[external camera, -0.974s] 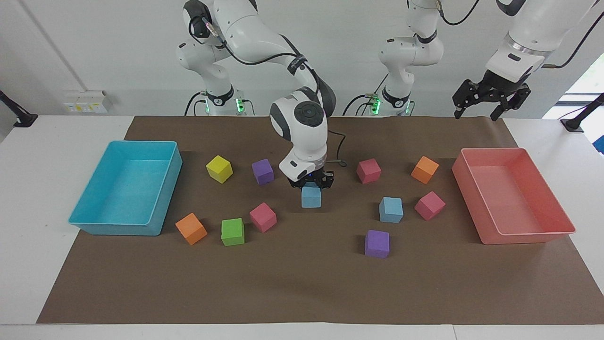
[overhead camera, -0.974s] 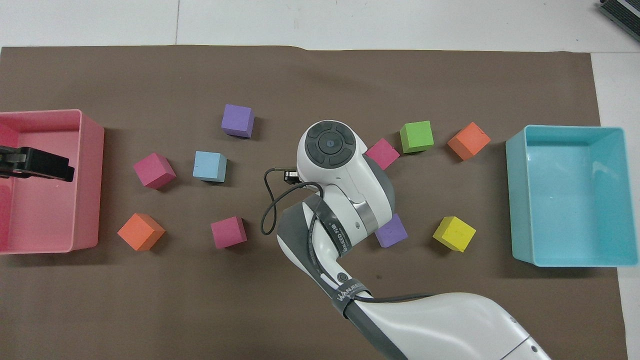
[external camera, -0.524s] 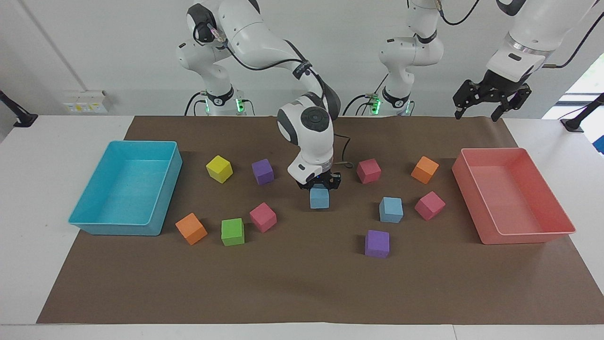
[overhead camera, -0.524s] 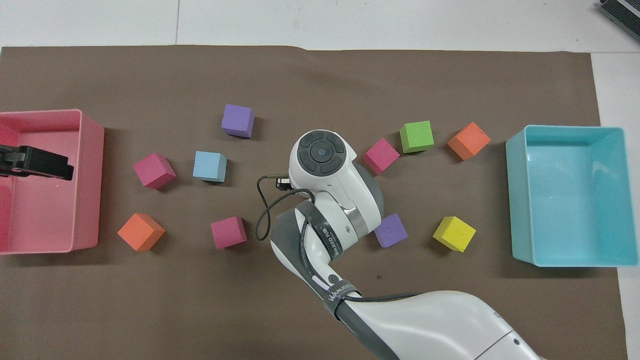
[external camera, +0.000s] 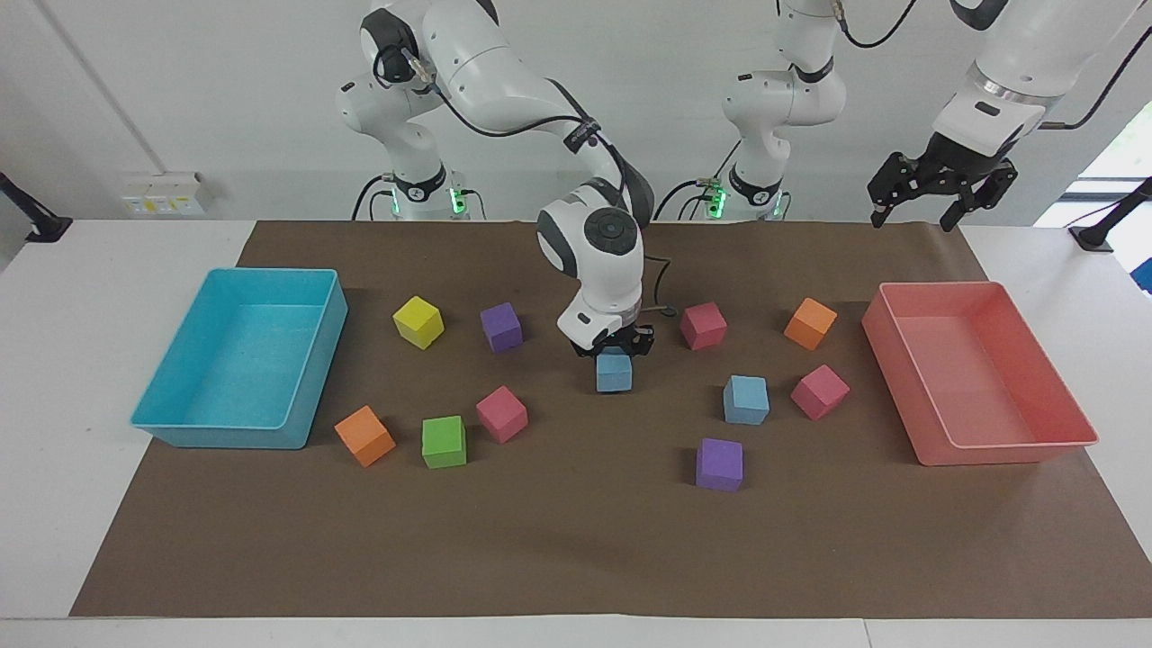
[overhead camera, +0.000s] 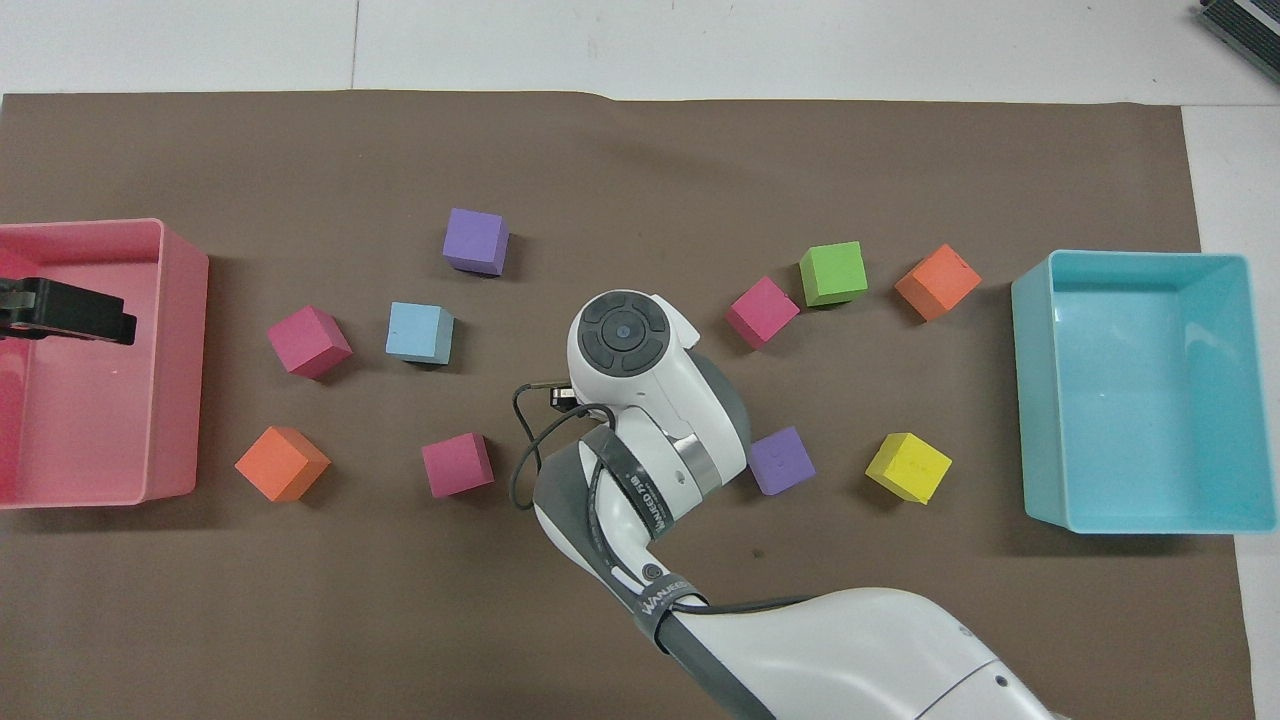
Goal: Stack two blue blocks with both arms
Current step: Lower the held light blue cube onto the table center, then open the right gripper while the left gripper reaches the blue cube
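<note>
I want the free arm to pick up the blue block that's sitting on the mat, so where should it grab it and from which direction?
Take the loose blue block from straight above, fingers on two opposite side faces. It sits flat and nearly square to the table, its top is uncovered, and the pink cube beside it probably leaves little room for a sideways approach. The left gripper, open over the table's edge near the pink tray, would need to come down over it.

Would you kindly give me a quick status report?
Right gripper holds one blue block down at the mat. Left gripper open, waiting. Other blue block unobstructed on the mat.
</note>
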Tool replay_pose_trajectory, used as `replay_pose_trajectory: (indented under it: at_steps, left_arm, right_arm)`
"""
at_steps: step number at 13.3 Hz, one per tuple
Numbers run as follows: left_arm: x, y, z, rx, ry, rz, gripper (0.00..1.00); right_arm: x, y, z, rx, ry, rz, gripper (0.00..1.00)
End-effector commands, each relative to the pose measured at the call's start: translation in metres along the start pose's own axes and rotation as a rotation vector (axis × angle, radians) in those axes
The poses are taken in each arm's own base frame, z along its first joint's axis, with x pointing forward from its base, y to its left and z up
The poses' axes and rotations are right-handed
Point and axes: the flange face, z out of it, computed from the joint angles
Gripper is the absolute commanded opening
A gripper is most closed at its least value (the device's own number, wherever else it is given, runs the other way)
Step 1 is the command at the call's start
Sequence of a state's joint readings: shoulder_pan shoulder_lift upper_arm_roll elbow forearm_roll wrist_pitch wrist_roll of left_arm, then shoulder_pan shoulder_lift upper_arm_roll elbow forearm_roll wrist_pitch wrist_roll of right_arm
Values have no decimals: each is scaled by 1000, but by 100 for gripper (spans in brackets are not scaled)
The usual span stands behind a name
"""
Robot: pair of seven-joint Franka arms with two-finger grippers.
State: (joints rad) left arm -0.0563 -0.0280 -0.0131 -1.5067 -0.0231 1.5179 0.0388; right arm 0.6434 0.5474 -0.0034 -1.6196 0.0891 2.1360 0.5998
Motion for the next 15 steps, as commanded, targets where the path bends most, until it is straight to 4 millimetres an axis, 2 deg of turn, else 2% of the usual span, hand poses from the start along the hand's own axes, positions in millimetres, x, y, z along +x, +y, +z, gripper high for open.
replay_pose_trajectory:
  at_steps: [1, 2, 6, 7, 8, 9, 12, 15]
  left_arm:
    - [10, 3, 10, -6, 21, 5, 100]
    - [13, 5, 14, -7, 28, 6, 100]
    - [40, 7, 48, -9, 37, 11, 100]
    - [47, 21, 58, -11, 37, 29, 100]
    - [53, 32, 67, -11, 41, 21, 100]
    - [59, 36, 78, -13, 42, -3, 100]
    - [71, 54, 112, -15, 40, 14, 100]
    - [74, 76, 159, -18, 43, 22, 100]
  right_arm:
    - [-6, 7, -2, 0, -5, -25, 0]
    - [-8, 6, -3, 1, -4, -31, 0]
    - [-11, 10, 1, -6, -14, -76, 0]
    - [-11, 10, 1, -3, -10, -75, 0]
    - [-10, 10, 2, 8, -17, -64, 35]
    - [-9, 11, 0, 12, -10, -61, 99]
    - [-6, 8, -6, 20, 1, -53, 100]
    - [0, 17, -42, 54, 44, -21, 100]
